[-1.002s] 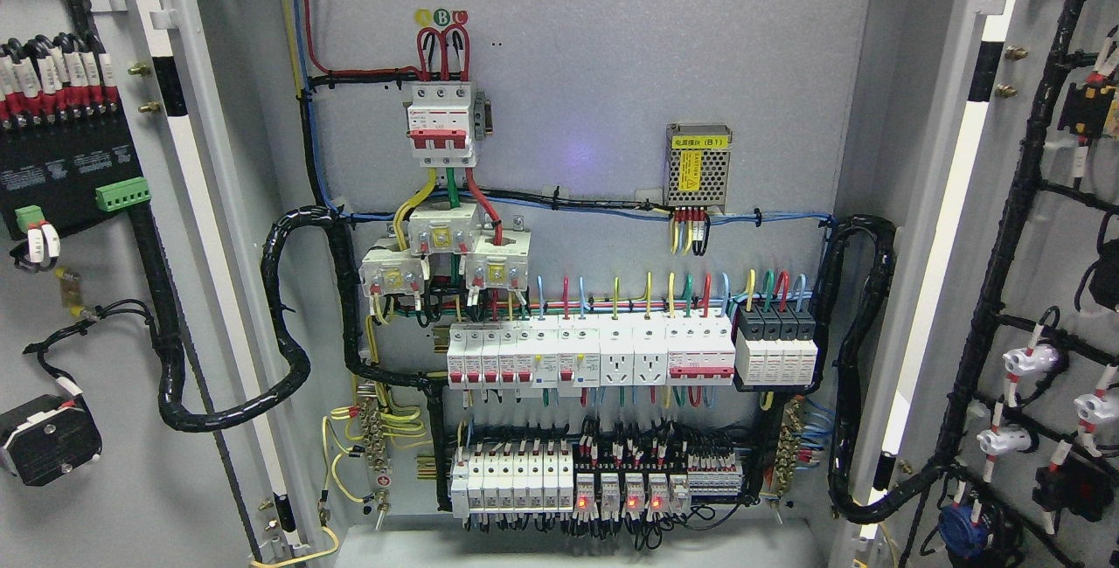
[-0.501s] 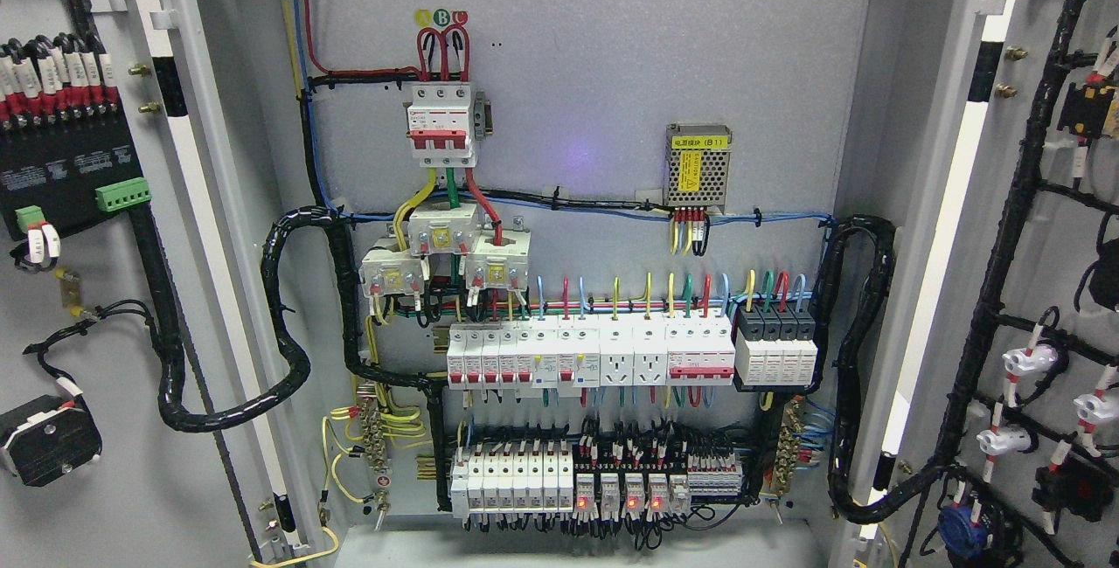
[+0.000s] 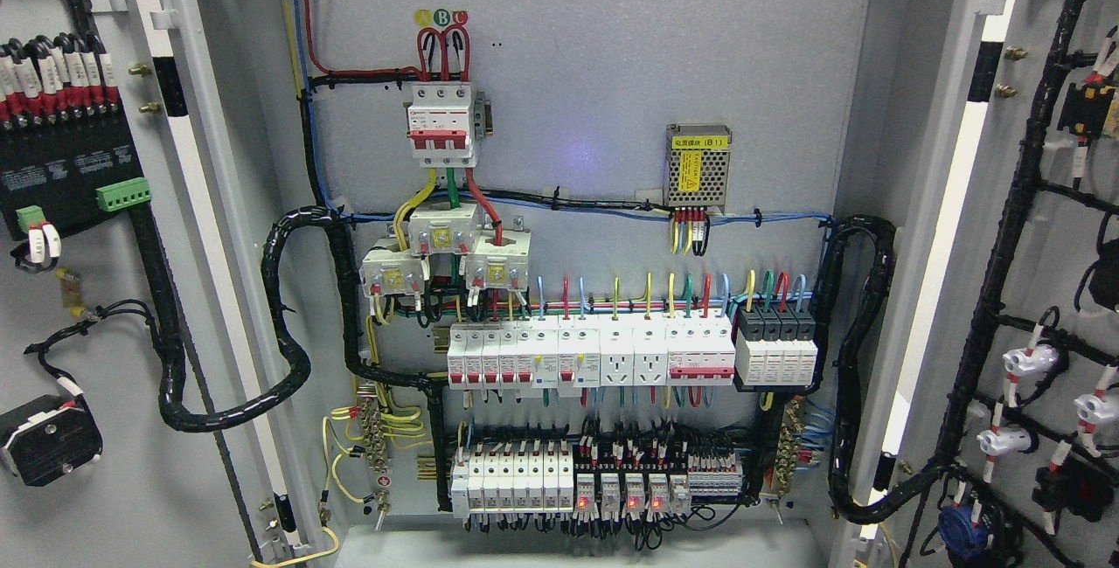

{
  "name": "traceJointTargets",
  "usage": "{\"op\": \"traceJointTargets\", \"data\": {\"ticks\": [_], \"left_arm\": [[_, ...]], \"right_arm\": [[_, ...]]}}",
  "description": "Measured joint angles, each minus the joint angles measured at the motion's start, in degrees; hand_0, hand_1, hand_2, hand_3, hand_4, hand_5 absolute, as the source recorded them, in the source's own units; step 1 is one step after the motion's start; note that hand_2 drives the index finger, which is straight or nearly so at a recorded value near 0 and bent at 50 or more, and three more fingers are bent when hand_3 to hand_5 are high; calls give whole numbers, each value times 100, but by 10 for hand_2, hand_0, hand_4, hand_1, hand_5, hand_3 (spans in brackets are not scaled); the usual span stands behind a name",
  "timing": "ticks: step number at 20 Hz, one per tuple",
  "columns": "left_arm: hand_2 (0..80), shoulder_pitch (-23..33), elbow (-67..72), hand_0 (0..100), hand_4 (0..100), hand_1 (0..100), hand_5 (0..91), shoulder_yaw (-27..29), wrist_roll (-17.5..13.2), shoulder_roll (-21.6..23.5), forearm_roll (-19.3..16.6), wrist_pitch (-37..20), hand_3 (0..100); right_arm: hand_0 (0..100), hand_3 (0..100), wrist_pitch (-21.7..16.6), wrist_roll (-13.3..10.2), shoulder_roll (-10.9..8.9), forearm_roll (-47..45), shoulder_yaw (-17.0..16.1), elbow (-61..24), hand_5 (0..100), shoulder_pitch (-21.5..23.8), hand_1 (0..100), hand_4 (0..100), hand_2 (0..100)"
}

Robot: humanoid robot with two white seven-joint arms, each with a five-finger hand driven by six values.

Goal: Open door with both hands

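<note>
Neither hand shows, so grip can't be told; left door (image 3: pixel 79 306) and right door (image 3: pixel 1049 288) stand swung wide, baring breakers (image 3: pixel 590 356) mid-frame.

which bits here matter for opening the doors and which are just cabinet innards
Job:
left door, swung open
right door, swung open

Not part of it:
three-pole breaker
power supply
breaker rows
black cable looms

Neither hand is in view.

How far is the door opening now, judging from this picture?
Done: the left door and the right door both stand swung wide, and the cabinet interior with its breakers is fully exposed. In hand: nothing, since neither robot hand is in view. Left: apparently nothing more to open.
</note>
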Motion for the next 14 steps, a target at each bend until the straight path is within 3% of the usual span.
{"op": "traceJointTargets", "data": {"ticks": [4, 8, 14], "left_arm": [[0, -25, 616, 0, 0, 0, 0, -213, -29, -122, -135, 0, 0], [0, -82, 1260, 0, 0, 0, 0, -394, -268, -258, -311, 0, 0], [0, -348, 2363, 0, 0, 0, 0, -580, -618, -497, -636, 0, 0]], "right_arm": [[192, 0, 30, 2, 98, 224, 225, 960, 0, -272, 0, 0, 0], [192, 0, 96, 8, 257, 484, 375, 2004, 0, -614, 0, 0, 0], [192, 0, 563, -33, 610, 746, 501, 3611, 0, -1176, 0, 0, 0]]}}
